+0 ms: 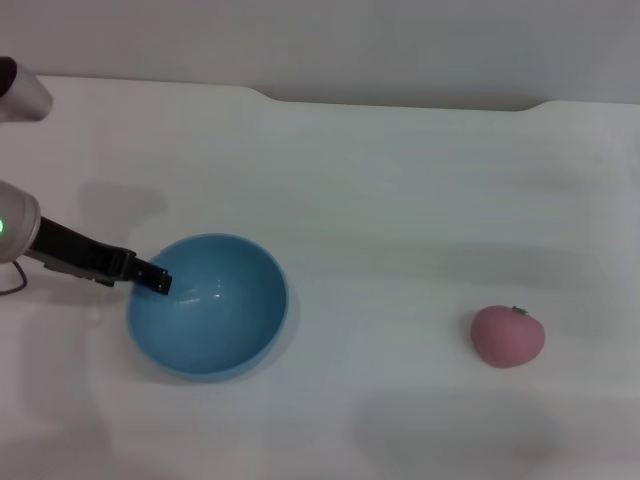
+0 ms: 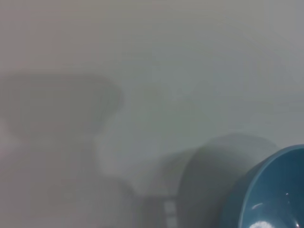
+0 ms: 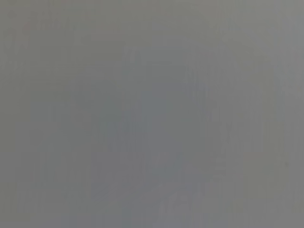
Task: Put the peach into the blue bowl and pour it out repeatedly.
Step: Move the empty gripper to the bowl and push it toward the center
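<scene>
Peach [image 1: 508,336] skin is a matte pink-red, the fruit small and rounded, a little wider than tall as the head view shows it, with a tiny dark stem at its top, on the side facing the far edge of the table [image 1: 400,180]. It lies on the bare white surface on the robot's right, well apart from the blue bowl [image 1: 208,306], and nothing touches it. The bowl stands upright on the robot's left with its mouth facing up; it is round, deep and light blue, glossy, with a plain smooth inside that carries a few small highlights and holds nothing. Being round, it shows no long axis. The left gripper [image 1: 152,277] reaches in from the left edge on a dark arm, its tip at the bowl's rim on the side nearest that arm; whether it grips the rim or only touches it, and how far its fingers stand apart, I cannot tell. The left wrist view shows a curved piece of the bowl [image 2: 275,194] and shadows on the table. The right gripper appears in no view, and the right wrist view shows only flat grey.
</scene>
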### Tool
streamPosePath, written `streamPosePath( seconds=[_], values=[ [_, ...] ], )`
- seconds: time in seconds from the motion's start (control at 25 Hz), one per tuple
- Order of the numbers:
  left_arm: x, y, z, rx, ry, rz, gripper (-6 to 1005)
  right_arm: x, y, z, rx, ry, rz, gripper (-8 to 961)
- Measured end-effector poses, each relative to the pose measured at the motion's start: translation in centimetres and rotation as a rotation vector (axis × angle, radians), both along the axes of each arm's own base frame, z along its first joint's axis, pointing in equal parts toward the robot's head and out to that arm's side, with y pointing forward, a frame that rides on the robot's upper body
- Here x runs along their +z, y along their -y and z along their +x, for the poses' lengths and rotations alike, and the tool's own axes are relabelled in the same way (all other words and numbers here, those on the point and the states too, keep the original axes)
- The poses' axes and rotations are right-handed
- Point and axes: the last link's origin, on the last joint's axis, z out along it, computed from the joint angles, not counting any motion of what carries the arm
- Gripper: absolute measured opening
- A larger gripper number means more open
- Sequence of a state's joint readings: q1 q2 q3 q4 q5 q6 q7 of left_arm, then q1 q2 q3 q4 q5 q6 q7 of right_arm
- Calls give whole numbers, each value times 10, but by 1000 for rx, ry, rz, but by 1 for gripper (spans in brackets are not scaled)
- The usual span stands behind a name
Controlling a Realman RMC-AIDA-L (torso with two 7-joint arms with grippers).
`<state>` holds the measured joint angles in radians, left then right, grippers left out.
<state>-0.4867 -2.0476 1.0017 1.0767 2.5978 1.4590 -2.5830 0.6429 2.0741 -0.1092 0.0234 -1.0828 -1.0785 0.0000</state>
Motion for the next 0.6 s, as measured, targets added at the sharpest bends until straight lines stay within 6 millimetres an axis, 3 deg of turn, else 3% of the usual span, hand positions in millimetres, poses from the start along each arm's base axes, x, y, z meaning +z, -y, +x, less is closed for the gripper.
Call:
streamPosePath(
  seconds=[0.44,0.6],
  values=[
    [-19,3,-1,-23,-33,-63,827,-5,5,3,-10,-16,-11,623],
    [-25,2,3,-42,-44,-89,784,-7,7,4,-14,-21,-16,623]
  ],
)
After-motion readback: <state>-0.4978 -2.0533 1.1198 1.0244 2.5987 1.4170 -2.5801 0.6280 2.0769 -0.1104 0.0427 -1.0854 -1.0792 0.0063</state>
